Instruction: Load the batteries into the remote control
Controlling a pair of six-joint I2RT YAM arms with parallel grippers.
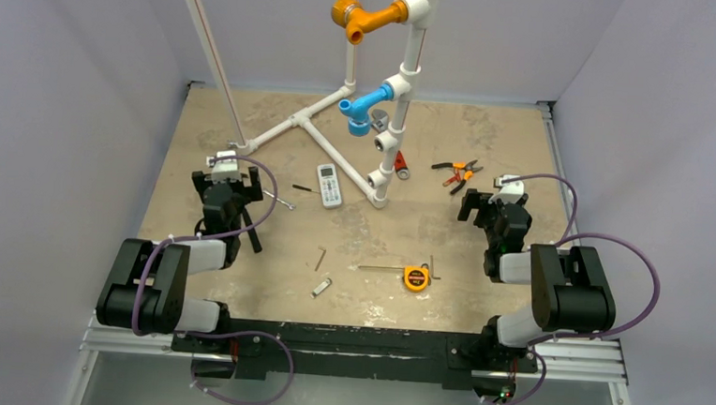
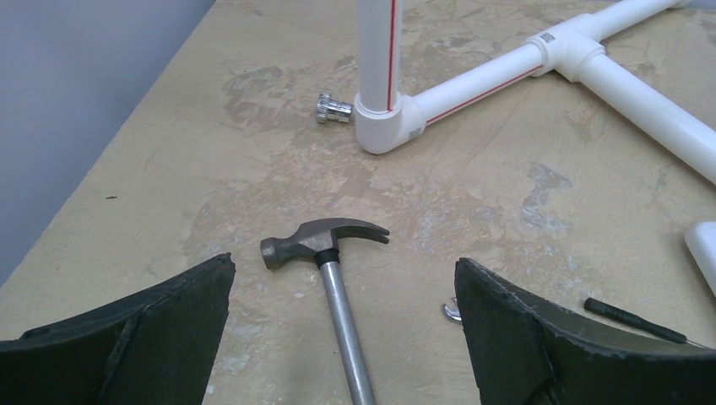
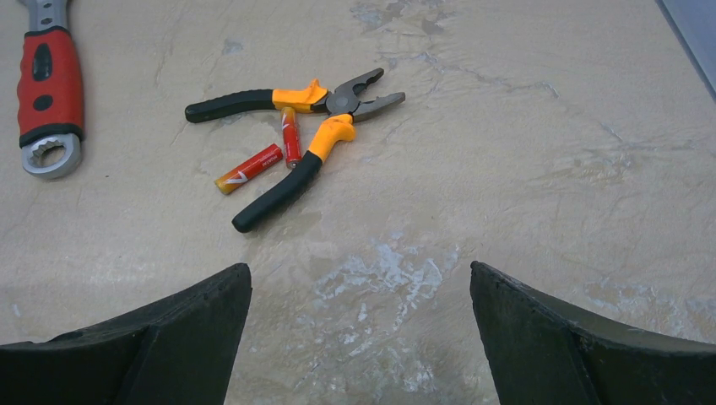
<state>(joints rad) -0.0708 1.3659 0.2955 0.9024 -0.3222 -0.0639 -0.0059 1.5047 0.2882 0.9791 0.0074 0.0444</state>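
Right wrist view: batteries (image 3: 248,169) lay by pliers (image 3: 304,135), toward desk's (image 1: 482,266) far-right corner; remote (image 1: 329,184) lay face-up mid-desk. Left hand (image 2: 344,263), right hand (image 3: 359,270): both gaped wide, empty.

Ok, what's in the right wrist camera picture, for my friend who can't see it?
Two red batteries lie on the tan table between the spread handles of orange-and-black pliers. A red-handled wrench lies at the top left, and the open, empty right end effector frames the bottom edge.

Mottled tan table (image 1: 352,230) — remote control (image 1: 330,184), batteries (image 3: 249,169) (beside the pliers (image 3: 333,126)), hammer (image 2: 325,240), tape measure (image 1: 415,278)
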